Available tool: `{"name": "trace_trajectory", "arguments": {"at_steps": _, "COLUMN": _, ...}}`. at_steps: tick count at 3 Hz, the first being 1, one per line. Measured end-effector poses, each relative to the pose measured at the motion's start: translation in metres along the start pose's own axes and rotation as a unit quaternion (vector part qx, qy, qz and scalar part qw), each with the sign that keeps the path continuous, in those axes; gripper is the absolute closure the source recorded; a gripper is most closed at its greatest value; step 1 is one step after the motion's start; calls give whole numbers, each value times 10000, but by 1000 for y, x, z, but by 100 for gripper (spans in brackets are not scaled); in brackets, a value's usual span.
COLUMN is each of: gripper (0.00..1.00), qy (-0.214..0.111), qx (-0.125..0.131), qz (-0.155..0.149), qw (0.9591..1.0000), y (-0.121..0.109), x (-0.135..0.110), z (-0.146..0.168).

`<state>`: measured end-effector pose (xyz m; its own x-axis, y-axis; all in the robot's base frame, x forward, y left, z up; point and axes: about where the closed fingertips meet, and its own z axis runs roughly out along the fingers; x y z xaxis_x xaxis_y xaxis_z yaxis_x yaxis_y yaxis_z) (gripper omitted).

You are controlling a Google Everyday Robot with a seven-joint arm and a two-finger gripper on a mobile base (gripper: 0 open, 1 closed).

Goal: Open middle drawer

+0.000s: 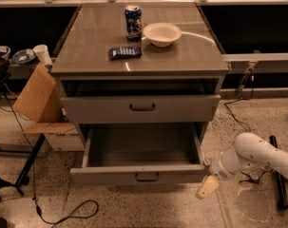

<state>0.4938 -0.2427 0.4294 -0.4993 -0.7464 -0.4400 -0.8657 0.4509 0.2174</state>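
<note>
The middle drawer point(110, 175) is a wide grey drawer with a low front panel and a small dark bar handle point(147, 176). It stands pulled out towards me, and its deep grey tray looks empty. Above it, the taller-fronted drawer point(86, 110) sticks out a little from the cabinet. My gripper point(207, 186) is low, just off the right front corner of the middle drawer's front panel. The white arm point(250, 156) reaches in from the right. No drawer shows below the pulled-out one.
On the cabinet top point(86, 56) are a soda can point(133, 22), a white bowl point(161, 33) and a dark snack packet point(124, 52). A cardboard box point(39, 103) and a stand's legs point(24, 170) are at the left. Cables lie on the floor point(62, 213).
</note>
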Motion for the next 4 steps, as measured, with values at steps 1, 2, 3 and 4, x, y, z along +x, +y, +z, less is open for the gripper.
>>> {"name": "trace_trajectory", "arguments": {"at_steps": 1, "gripper": 0, "qy": 3, "qx": -1, "qz": 1, "qw": 10000, "y": 0, "x": 0, "z": -1}}
{"name": "trace_trajectory", "arguments": {"at_steps": 2, "gripper": 0, "qy": 524, "qx": -208, "qz": 128, "qw": 9983, "y": 25, "x": 47, "z": -14}}
{"name": "trace_trajectory", "arguments": {"at_steps": 3, "gripper": 0, "qy": 1109, "qx": -488, "qz": 11, "qw": 9926, "y": 51, "x": 86, "z": -27}}
{"name": "trace_trajectory", "arguments": {"at_steps": 4, "gripper": 0, "qy": 1421, "qx": -695, "qz": -241, "qw": 9871, "y": 73, "x": 110, "z": -39}}
